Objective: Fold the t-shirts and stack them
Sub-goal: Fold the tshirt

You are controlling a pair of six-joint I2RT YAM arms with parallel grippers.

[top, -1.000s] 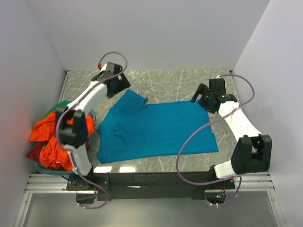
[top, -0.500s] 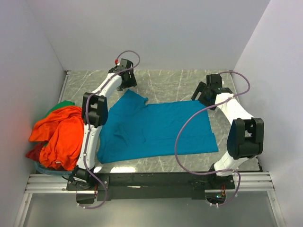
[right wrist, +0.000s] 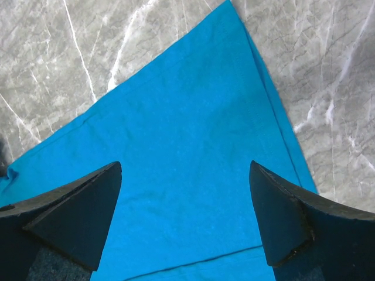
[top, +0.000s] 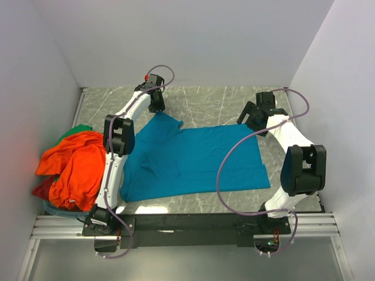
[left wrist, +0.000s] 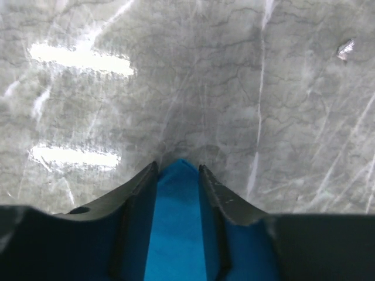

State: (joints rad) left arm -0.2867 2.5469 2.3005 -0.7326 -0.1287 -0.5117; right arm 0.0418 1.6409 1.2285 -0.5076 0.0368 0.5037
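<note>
Now | teal t-shirt (top: 193, 158) spread flat mid-tabletop | left gripper (left wrist: 177, 170) narrowed around its far-left tip, clamp unclear | right gripper (right wrist: 184, 170) wide open, empty, over far-right corner | advice: seat both corners deep, then lift evenly.

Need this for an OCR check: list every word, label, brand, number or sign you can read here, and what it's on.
None readable: no print, label or number shows on the teal shirt, the orange shirt, the left arm, the right arm or the table.
</note>
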